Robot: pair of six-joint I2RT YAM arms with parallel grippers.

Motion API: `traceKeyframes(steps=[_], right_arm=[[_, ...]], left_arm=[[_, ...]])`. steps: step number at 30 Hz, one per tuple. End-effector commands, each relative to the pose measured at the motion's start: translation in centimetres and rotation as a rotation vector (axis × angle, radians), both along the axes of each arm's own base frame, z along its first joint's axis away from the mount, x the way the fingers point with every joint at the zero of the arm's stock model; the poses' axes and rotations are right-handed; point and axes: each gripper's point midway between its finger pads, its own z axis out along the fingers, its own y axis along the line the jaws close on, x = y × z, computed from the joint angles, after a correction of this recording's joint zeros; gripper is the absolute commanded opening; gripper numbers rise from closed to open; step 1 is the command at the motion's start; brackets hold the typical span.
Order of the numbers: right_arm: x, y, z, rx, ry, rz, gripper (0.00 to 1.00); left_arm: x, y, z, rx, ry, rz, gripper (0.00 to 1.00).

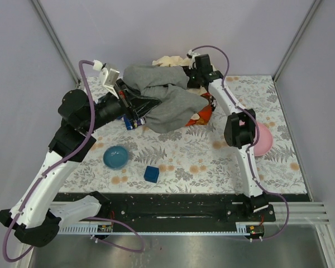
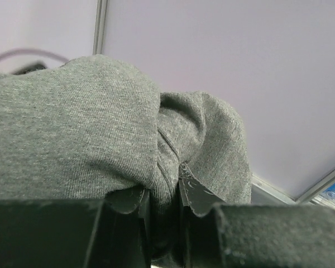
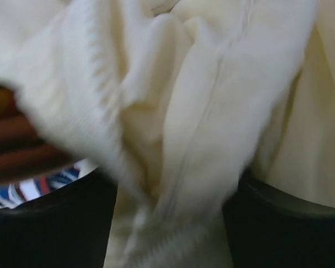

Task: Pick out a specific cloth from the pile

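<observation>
top external: left gripper (image 1: 133, 106) pinches grey cloth (image 1: 170, 97) at its 9 o'clock edge; cloth drapes over pile (image 1: 204, 114) at table's (image 1: 268, 162) 12 o'clock. left wrist: fingers (image 2: 192, 192) pressed on grey fold. right wrist: fingers (image 3: 285, 223) closed on thick bunch of cream cloth (image 3: 201, 111). judgement: right gripper (image 1: 194, 75) best presses cream down at 12 o'clock; left, pinch firm, lifts high, then draws toward 8 o'clock, slowly, so pile stays put.
</observation>
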Motion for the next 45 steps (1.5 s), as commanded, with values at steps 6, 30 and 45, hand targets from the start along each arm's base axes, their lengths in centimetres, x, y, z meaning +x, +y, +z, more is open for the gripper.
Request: traceKeyframes(steps=[6, 30, 45], right_arm=[[-9.1, -2.6, 16.1, -0.029, -0.137, 0.163, 1.0], [-25.8, -23.6, 16.3, -0.057, -0.446, -0.802, 0.99], [-32.5, -25.7, 7.8, 0.007, -0.295, -0.9, 0.99]], left_arm=[[0.4, 0.2, -0.6, -0.034, 0.047, 0.025, 0.0], [-2.2, -13.0, -24.3, 0.115, 0.681, -0.201, 0.0], [1.5, -13.5, -36.5, 0.434, 0.926, 0.071, 0.99]])
